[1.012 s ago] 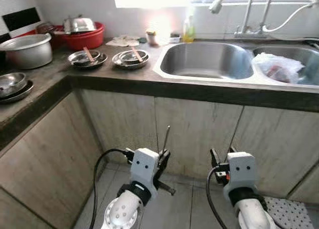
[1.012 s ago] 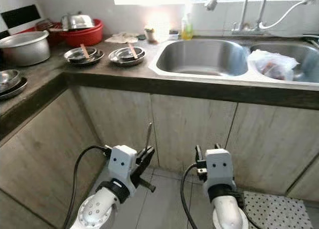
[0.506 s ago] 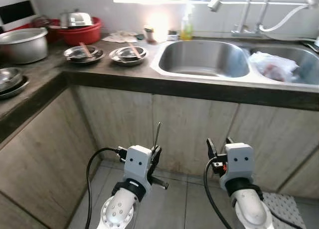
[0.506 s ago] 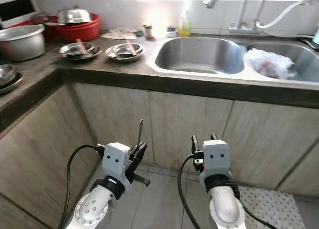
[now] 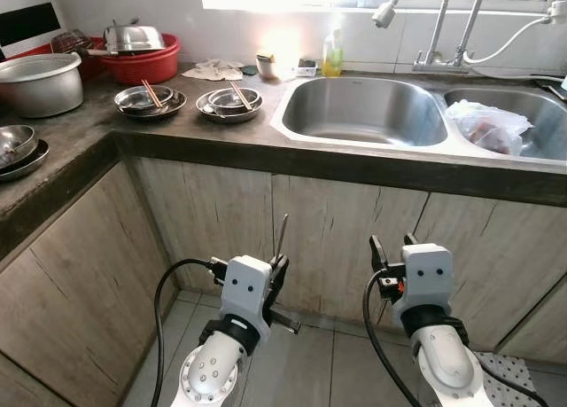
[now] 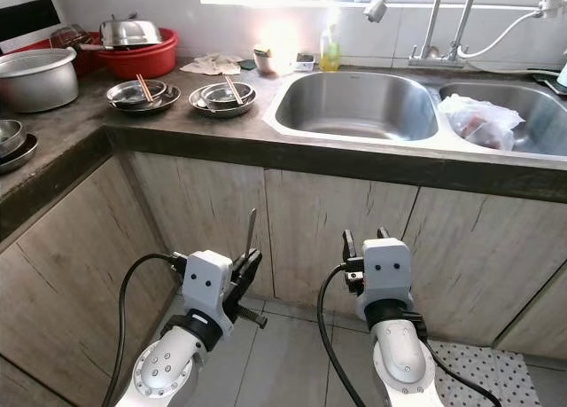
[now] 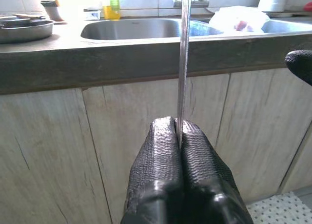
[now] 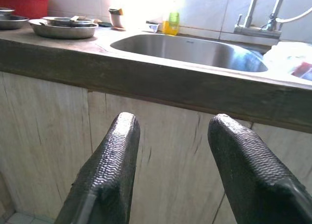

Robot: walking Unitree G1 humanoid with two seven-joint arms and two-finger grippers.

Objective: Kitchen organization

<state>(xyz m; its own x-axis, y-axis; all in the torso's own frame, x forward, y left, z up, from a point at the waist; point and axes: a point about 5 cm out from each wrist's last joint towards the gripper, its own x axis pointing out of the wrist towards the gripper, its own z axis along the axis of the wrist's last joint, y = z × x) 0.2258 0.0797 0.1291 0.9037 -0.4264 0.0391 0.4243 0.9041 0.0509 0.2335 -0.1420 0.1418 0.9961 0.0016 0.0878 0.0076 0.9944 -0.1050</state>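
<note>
Nearest, the left tool [image 7: 178, 136] is clenched on a thin metal rod [image 7: 184, 63] held upright before the cabinet doors [image 5: 345, 238]; what the rod is cannot be made out. The right tool [image 8: 170, 136] is held released beside it, its fingers apart. Beyond, on the table [image 5: 177, 128], two steel dishes [image 5: 230, 103] carrying chopsticks are seen left of the sink [image 5: 363, 113]. A yellow bottle [image 5: 333, 54] is seen behind; its label cannot be read.
</note>
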